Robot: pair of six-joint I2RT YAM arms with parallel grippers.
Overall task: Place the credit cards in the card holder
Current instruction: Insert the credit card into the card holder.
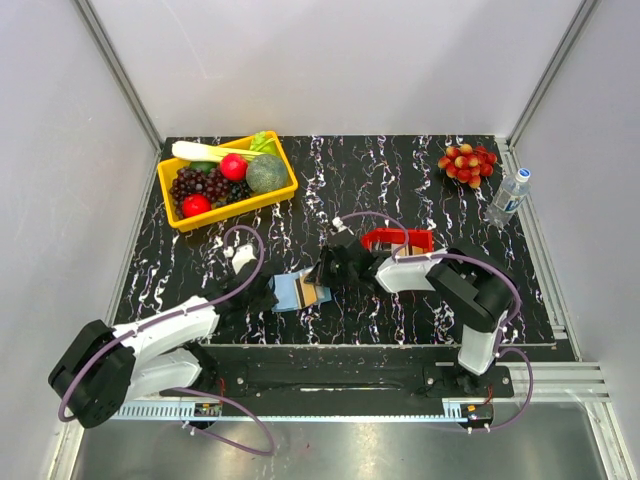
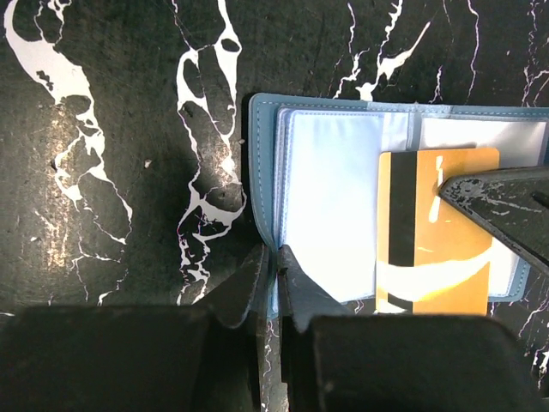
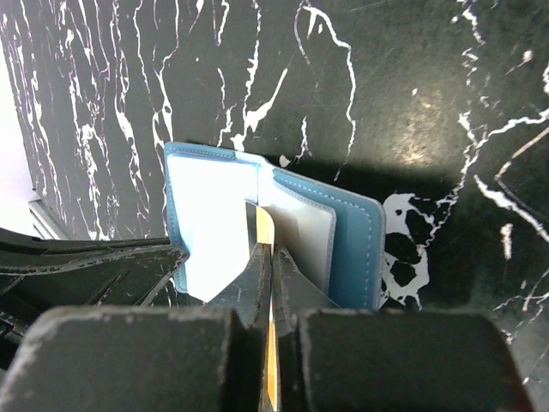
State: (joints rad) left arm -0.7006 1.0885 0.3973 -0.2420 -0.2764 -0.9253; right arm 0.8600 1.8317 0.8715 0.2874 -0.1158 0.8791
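The holder (image 2: 326, 189) lies open on the table (image 1: 420, 180), close to the near edge and about midway between the two arms; the left gripper (image 2: 273, 270) is pinched on the holder's edge near one corner, pinning it down; the right gripper (image 3: 271, 257) is pressed together on a gold card (image 2: 446, 249) with a dark stripe, which shows edge-on between its fingers in the right wrist view. The card sits over the half of the holder on the right arm's side, touching or just above the clear pockets; I cannot tell which. Its long axis runs across the holder's long side, and it lies away from the left gripper, towards the holder's far half. The right arm is the one placed to act; by my reading the coming move is to slide the card along its own length into a pocket mouth while the left gripper keeps the holder from shifting. Whether a corner has already entered a pocket is not clear.
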